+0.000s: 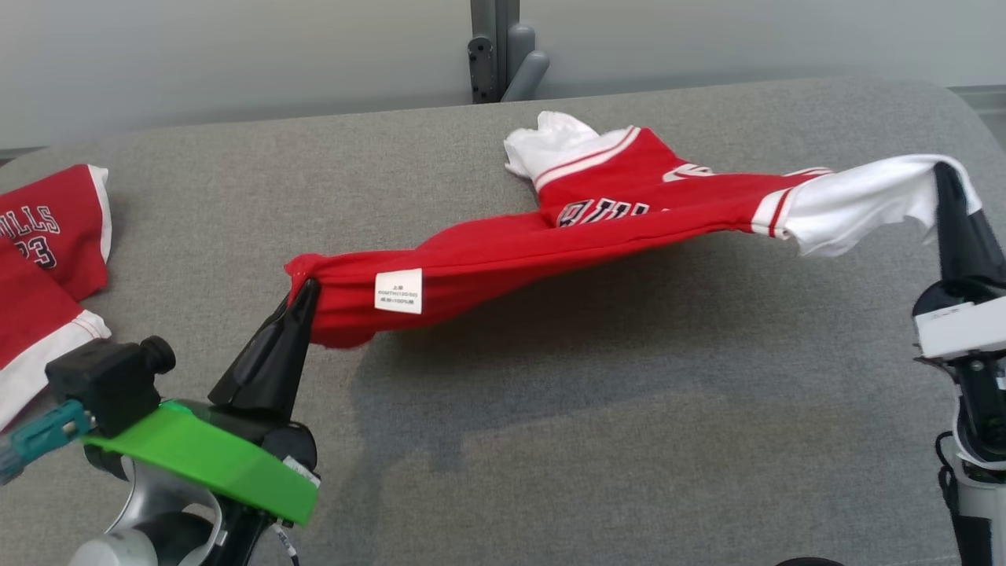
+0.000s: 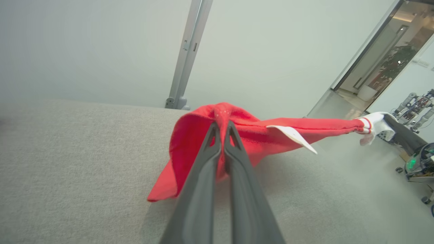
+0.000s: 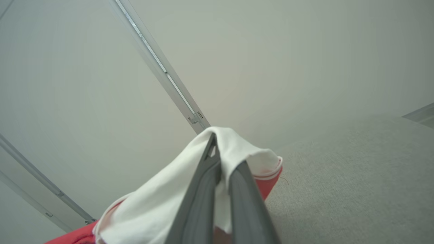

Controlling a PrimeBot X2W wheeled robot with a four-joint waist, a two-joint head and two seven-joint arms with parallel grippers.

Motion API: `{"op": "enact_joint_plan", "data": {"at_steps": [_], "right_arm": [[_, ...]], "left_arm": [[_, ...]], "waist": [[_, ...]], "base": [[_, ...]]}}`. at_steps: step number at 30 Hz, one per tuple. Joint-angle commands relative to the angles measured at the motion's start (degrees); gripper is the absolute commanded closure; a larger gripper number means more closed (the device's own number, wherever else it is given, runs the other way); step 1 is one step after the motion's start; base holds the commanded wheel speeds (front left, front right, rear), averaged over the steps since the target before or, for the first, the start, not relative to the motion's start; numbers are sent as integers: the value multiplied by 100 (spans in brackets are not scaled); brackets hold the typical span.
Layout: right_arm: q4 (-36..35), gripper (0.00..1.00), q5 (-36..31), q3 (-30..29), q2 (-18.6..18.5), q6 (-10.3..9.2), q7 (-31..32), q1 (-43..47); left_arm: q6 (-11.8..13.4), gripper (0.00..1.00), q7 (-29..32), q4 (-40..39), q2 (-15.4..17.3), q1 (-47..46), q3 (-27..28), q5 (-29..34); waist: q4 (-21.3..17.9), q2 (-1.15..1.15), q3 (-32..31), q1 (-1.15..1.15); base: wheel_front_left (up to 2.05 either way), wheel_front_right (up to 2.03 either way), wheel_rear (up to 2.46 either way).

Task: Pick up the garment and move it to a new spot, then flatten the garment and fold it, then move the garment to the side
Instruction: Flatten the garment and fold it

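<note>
The garment (image 1: 503,251) is a red jersey with white sleeves and dark lettering, stretched in the air above the grey padded table (image 1: 597,440). My left gripper (image 1: 305,289) is shut on its red hem at the left, near a white label (image 1: 398,291). My right gripper (image 1: 943,174) is shut on a white sleeve at the far right. The other white sleeve (image 1: 550,145) rests on the table at the back. In the left wrist view the fingers pinch red cloth (image 2: 203,135). Pinched white sleeve cloth (image 3: 162,196) drapes over the fingers in the right wrist view.
A second red and white jersey (image 1: 43,267) lies at the table's left edge. A grey metal post (image 1: 495,47) stands behind the table against a pale wall. The table's right corner curves away near my right arm.
</note>
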Motion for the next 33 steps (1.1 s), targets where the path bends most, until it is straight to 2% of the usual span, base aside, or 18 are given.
{"op": "enact_joint_plan", "data": {"at_steps": [1, 6, 8, 10, 11, 13, 15, 18, 19, 20, 23, 28, 33], "right_arm": [[-612, 100, 208, -209, 60, 1, 229, 182], [-2089, 100, 507, -660, 174, 1, 988, 33], [-2429, 100, 545, -783, 193, 1, 1329, -272], [-2593, 100, 418, -895, 98, 1, 1662, -724], [-2531, 100, 314, -942, 75, 1, 1982, -1334], [-2373, 100, 84, -885, -12, 1, 2266, -2028], [-2067, 100, -54, -786, 60, 1, 2497, -2735], [-1394, 100, -423, -709, 104, 2, 2688, -3819], [-1394, 100, -423, -709, 104, 2, 2688, -3819], [-1093, 100, -584, -677, 147, 2, 2728, -4154], [-291, 100, -1130, -503, 217, 2, 2631, -5134], [1108, 100, -1923, -374, 382, 2, 2036, -6657], [2206, 100, -2481, -431, 541, 2, 1164, -7870]], "left_arm": [[92, 100, 136, -491, 14, 147, -4, -72], [222, 100, 686, -1484, 31, -112, -85, -453], [206, 100, 972, -1597, 235, -517, 3, -521], [209, 100, 1328, -1502, 277, -1005, -7, -767], [253, 100, 1719, -1250, 442, -1656, 63, -963], [281, 100, 2067, -861, 555, -2339, 94, -1048], [314, 100, 2344, -407, 629, -3009, 87, -1128], [311, 100, 2565, 358, 705, -4066, 53, -1032], [311, 100, 2565, 358, 705, -4066, 53, -1032], [307, 100, 2585, 666, 693, -4405, 22, -958], [233, 100, 2354, 1656, 625, -5435, -61, -633], [139, 100, 1376, 3318, 440, -6973, -285, 211], [12, 100, -336, 4441, 193, -8134, -305, 791]], "waist": [[-57, 0, -163, 0], [-45, 0, -78, 0], [-32, 0, 8, 0], [-7, 0, 125, 0], [4, 0, 307, 0], [13, 0, 546, 0], [3, 0, 825, 0], [35, 0, 1328, 0], [35, 0, 1328, 0], [62, 0, 1507, 0], [153, 0, 2028, 0], [239, 0, 2603, 0], [235, 0, 3052, 0]], "base": [[0, 0, 0], [0, 0, 0], [0, 0, 0], [0, 0, 0], [0, 0, 0], [0, 0, 0], [0, 0, 0], [0, 0, 0], [0, 0, 0], [0, 0, 0], [0, 0, 0], [0, 0, 0], [0, 0, 0]]}}
